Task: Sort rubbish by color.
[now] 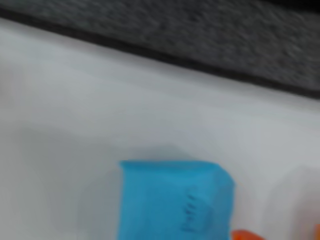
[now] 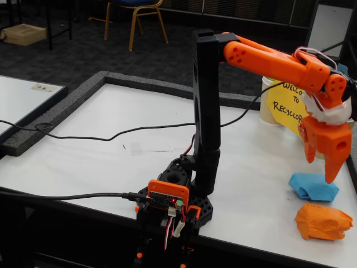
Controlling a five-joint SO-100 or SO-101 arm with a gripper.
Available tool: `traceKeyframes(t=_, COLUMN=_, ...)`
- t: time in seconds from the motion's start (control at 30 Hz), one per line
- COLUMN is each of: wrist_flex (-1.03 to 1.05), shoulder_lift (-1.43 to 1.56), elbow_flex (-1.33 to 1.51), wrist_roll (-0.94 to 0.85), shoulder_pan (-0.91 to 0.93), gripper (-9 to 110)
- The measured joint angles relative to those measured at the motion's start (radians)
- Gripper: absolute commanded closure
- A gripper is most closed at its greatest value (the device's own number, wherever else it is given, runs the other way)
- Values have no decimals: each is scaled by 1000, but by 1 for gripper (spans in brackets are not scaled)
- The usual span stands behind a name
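We see the arm's fingers (image 2: 322, 167) pointing down, just above the blue wad (image 2: 313, 186) on the white tabletop (image 2: 111, 162). They hold nothing. They are part open. The orange wad (image 2: 323, 222) lies near the blue one. The wrist view is blurry but shows the blue wad (image 1: 175, 200).

We record a blue crumpled paper wad (image 2: 313, 186) lying on the white bench (image 2: 100, 151) near its right edge in the fixed view. An orange wad (image 2: 323, 221) lies just in front of it, apart.
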Motion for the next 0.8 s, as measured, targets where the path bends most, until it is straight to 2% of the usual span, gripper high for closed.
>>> traceKeyframes(t=0.33, wrist_flex=3, shoulder_lift=0, elbow_flex=107, wrist_roll=0, shoulder_pan=17, gripper=85)
traceKeyframes(t=0.63, wrist_flex=-81, shoulder_lift=-21, elbow_flex=144, wrist_roll=-2, shoulder_pan=-14, gripper=101)
traceKeyframes(t=0.8, wrist_flex=-112, shoulder_lift=-28, elbow_flex=144, wrist_roll=-2, shoulder_pan=-15, gripper=101)
